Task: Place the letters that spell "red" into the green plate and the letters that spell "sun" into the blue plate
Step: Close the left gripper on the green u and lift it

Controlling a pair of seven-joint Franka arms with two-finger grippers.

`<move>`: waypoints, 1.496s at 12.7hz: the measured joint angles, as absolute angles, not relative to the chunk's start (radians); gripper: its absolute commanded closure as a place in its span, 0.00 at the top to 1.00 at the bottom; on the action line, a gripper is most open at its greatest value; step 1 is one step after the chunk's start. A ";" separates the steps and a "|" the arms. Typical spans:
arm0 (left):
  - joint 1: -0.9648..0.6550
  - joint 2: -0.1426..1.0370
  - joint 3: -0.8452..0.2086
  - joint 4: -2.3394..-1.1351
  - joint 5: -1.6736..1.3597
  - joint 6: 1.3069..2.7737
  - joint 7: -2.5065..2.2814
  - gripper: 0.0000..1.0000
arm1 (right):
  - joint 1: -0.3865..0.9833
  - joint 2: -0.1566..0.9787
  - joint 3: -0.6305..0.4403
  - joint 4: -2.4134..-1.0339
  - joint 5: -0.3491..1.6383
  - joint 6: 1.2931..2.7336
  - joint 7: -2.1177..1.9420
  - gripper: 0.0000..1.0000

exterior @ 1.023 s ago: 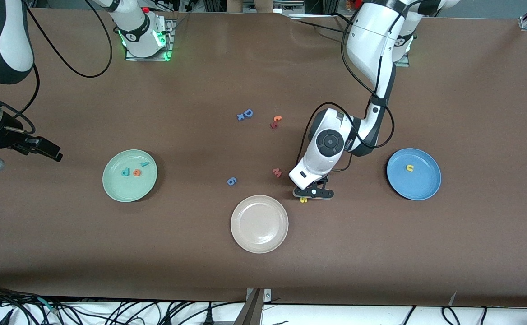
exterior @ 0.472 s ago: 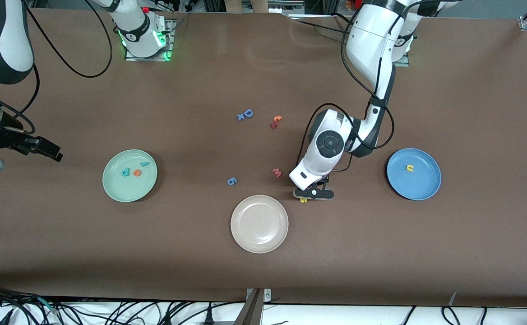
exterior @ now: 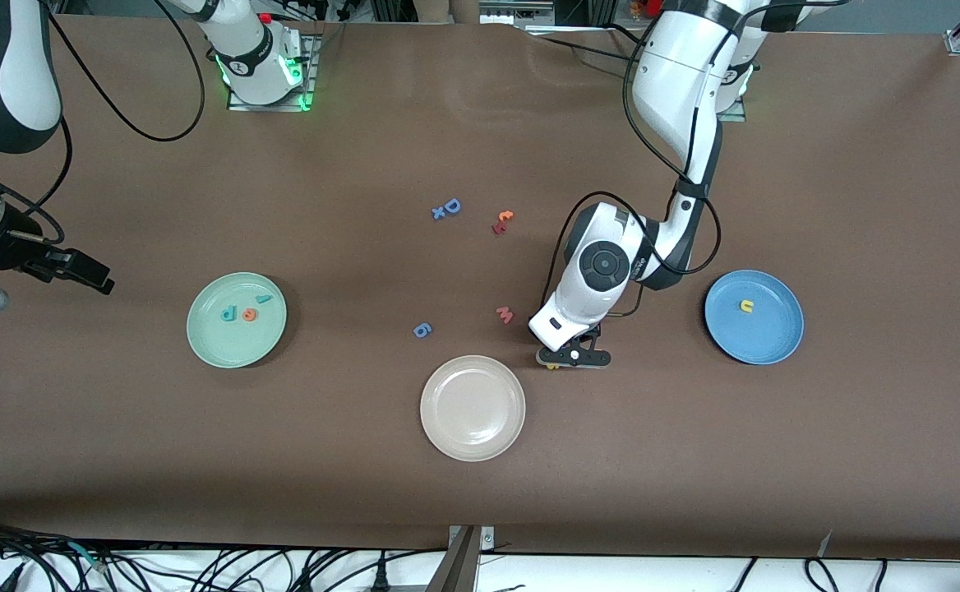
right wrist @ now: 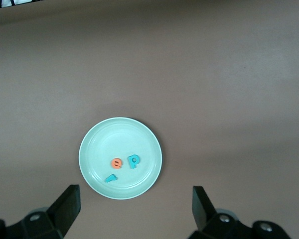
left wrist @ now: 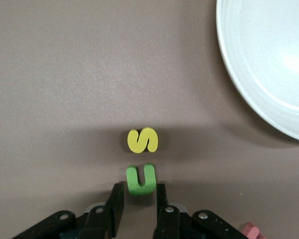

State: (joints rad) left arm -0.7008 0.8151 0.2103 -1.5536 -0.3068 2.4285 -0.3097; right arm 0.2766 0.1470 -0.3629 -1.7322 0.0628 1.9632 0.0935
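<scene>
Two letters remain for the blue plate (exterior: 754, 316), and the risk sits with them. Nearest the front camera is the cream plate (exterior: 473, 408), not part of the job. Just beside it, toward the left arm's end, the left gripper (left wrist: 139, 199) is down at the table, its fingers drawn narrow around the green n (left wrist: 141, 179). The yellow s (left wrist: 143, 140) lies just beside the n, close enough that a lift could drag or flick it. The grip takes only the letter's end, so the n could twist out or drop on the carry.

Farther from the camera, the yellow u (exterior: 746, 306) already lies in the blue plate. The green plate (exterior: 236, 319) holds the teal r (right wrist: 111, 177), orange e (right wrist: 116, 163) and teal d (right wrist: 134, 161). The right gripper (right wrist: 134, 209) waits high over that plate, fingers wide and empty.
</scene>
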 measured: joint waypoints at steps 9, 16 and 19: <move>-0.681 0.829 0.210 -1.535 -0.307 2.428 -0.310 0.57 | 0.277 0.147 -0.363 -1.732 0.063 1.963 0.093 0.99; -0.681 0.854 0.206 -1.499 -0.307 2.428 -0.310 0.56 | 0.277 0.147 -0.363 -1.739 0.063 1.967 0.093 0.99; -0.681 0.870 0.206 -1.480 -0.307 2.428 -0.310 0.50 | 0.277 0.147 -0.363 -1.743 0.063 1.969 0.093 0.99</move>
